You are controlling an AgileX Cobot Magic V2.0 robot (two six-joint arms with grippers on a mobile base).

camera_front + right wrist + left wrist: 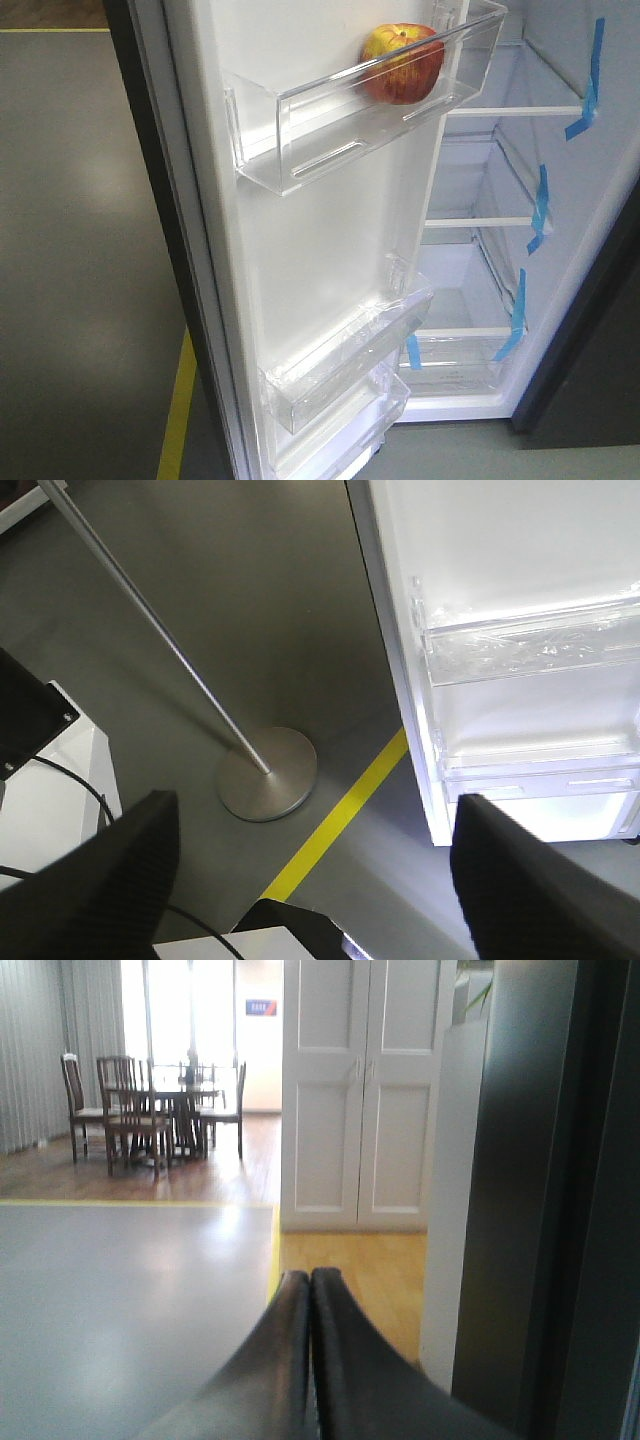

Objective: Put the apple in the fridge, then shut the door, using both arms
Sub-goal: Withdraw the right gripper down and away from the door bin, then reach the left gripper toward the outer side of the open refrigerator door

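Only in the front-facing view is the small round red-and-yellow apple [402, 63] seen: it is held in the upper clear plastic bin [300, 150] on the white inner side of the tall dark grey door [300, 260], at the bin's end nearest the cabinet. The apple is set upright, its stem dimple turned upward; being round, no long axis is shown, while the bin's long axis runs across the door's width. Beyond the open door the white inside of the tall narrow fridge [455, 180] is shown, with clear shelves and strips of blue tape [541, 208], and two lower clear bins [340, 375] are seen toward the door's bottom edge. In the left wrist view the black left gripper [310, 1285] is held roughly level, its fingers pressed together with nothing between them, pointed toward a wooden dining table with chairs [165, 1100] and white panelled cupboard doors [360, 1090]; a dark upright panel [530, 1190] stands just beside it, and whether it is door or cabinet cannot be told. In the right wrist view the black right gripper [315, 805] is tilted partly down toward the grey floor, its fingers spread wide and holding nothing, above a yellow floor line [340, 825] and a metal pole on a round base [265, 775], near the door's bottom corner.
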